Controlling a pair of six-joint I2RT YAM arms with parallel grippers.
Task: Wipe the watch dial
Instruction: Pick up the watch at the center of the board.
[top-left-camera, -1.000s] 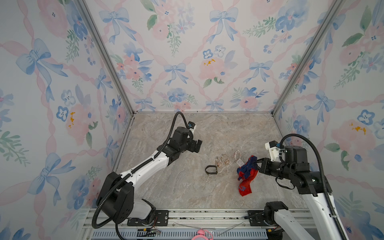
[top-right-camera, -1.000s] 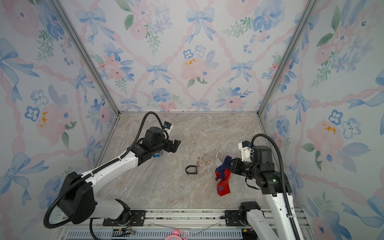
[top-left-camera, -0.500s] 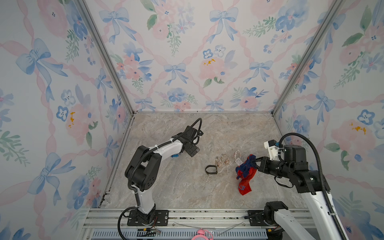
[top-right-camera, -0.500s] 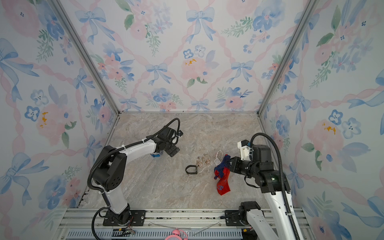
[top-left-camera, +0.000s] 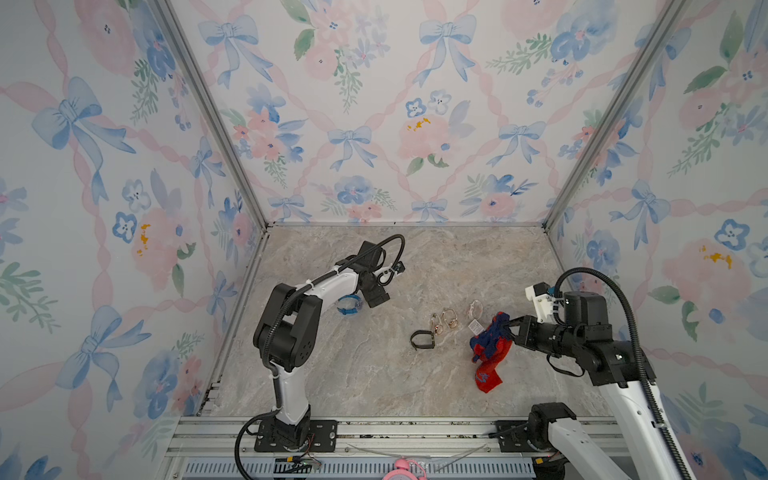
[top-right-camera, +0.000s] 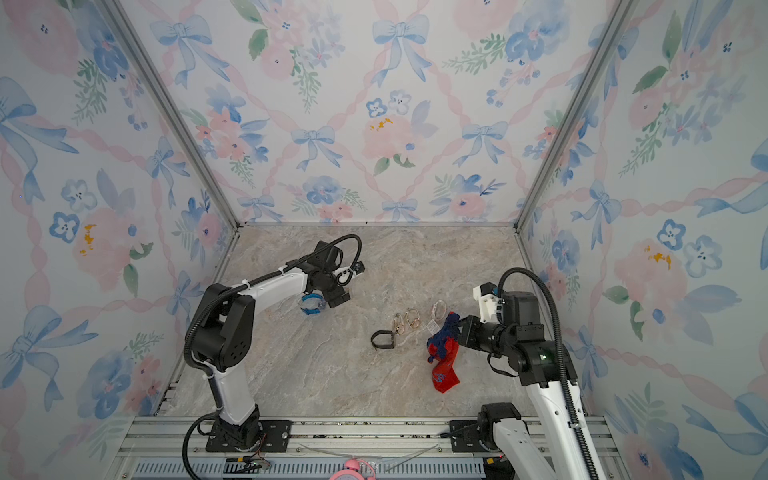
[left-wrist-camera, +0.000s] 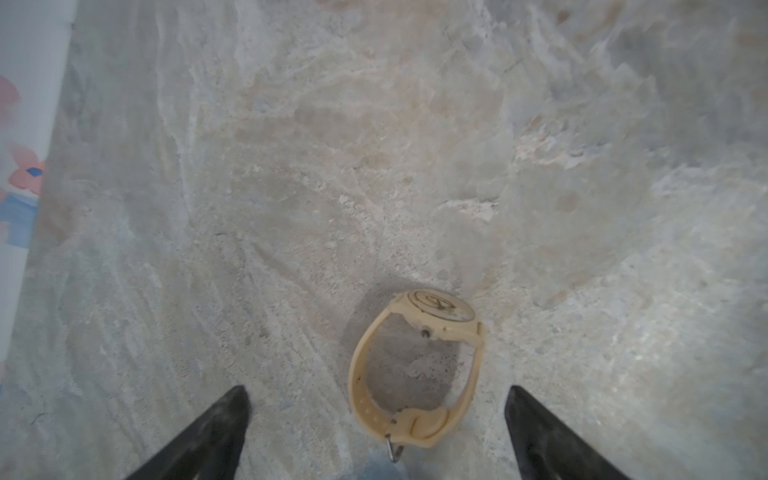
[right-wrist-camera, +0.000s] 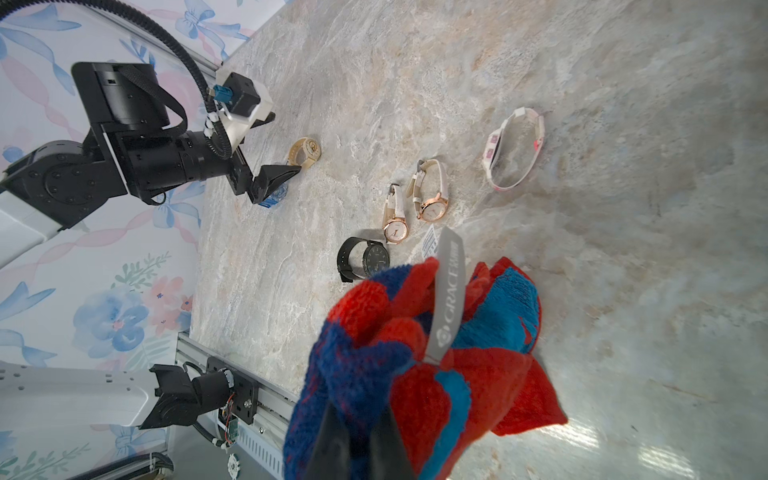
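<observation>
The left gripper (left-wrist-camera: 377, 399) hangs low over the grey-beige marble-patterned tabletop (top-left-camera: 374, 382) with its two black fingers (left-wrist-camera: 216, 432) spread wide apart and nothing between them held. Just ahead of the fingertips sits a cream-coloured plastic wristwatch (left-wrist-camera: 415, 428) with its strap buckled into a loop. Its buckle end lies in the gap between the fingers, clear of both, and its round dial (left-wrist-camera: 440, 307) is at the end farthest from the gripper. The right wrist view shows the same watch (right-wrist-camera: 305, 151) beside the left fingertips, toward the back of the table. A translucent blue wristwatch (top-left-camera: 349, 304) lies on the table partly under the left arm's wrist.

The right gripper (right-wrist-camera: 359, 436) has its fingers pressed together on a bunched red-and-blue terry cloth (right-wrist-camera: 415, 353) with a grey fabric label (right-wrist-camera: 449, 291). In both top views the cloth hangs from the gripper, and its lower red end (top-left-camera: 486, 380) reaches the tabletop.

Between the two arms lie four more watches:
- a black round wristwatch (top-left-camera: 422, 340)
- two rose-gold wristwatches with pale straps (right-wrist-camera: 395, 226) (right-wrist-camera: 432, 205), side by side
- a white-and-pink band watch (right-wrist-camera: 511, 145) farther back

A small white paper tag (right-wrist-camera: 430, 243) hangs from the cloth
</observation>
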